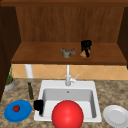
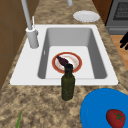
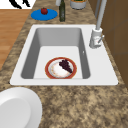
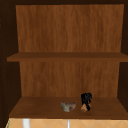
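Upper view: our right hand (image 4: 86, 99) curls its fingers down around a small orange-brown object (image 4: 84, 108) near the lower shelf's (image 4: 37, 110) front edge, beside a grey bowl (image 4: 68, 106). We judge it light, rigid, best pinched at its sides. Left hand (image 1: 38, 105) hangs at the sink's (image 1: 97, 100) front-left corner, fingers unclear.

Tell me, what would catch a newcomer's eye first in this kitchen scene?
Probably the big red ball at the front edge of the white sink, hiding a red-rimmed plate with dark food on the sink's floor. Next, the right hand on the lower wooden shelf, at a small orange-brown thing beside a grey bowl. The left hand floats at the sink's left rim, near a blue plate carrying a tomato.
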`<state>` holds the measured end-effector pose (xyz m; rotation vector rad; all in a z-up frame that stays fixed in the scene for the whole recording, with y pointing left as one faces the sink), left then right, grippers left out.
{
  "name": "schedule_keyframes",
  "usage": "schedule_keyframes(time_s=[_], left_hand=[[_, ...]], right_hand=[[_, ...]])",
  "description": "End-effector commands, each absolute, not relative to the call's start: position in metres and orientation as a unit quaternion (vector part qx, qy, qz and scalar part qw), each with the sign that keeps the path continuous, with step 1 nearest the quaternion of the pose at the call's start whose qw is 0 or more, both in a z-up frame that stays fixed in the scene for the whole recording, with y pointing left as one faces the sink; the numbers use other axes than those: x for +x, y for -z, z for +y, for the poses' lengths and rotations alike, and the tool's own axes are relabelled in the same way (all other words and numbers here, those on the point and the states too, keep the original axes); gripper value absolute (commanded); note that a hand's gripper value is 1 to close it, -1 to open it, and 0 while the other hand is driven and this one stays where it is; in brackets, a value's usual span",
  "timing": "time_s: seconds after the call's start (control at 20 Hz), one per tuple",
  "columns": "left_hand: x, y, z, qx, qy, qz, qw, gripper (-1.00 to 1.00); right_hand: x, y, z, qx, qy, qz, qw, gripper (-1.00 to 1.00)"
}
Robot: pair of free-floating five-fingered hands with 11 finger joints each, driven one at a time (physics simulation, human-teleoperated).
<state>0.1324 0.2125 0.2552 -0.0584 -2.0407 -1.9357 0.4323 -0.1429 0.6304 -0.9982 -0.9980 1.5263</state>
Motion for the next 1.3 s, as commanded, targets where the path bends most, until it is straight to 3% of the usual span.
schedule_keyframes(time_s=[0.0,1.25], left_hand=[[0.132,-0.255,0.212,-0.02,0.679,-0.716,0.163,0.0],[0.132,-0.255,0.212,-0.02,0.679,-0.716,0.163,0.0]], right_hand=[[0.411,-0.645,-0.163,-0.399,-0.627,-0.419,0.521,1.0],[0.217,-0.603,-0.218,-0.412,-0.627,-0.419,0.512,1.0]])
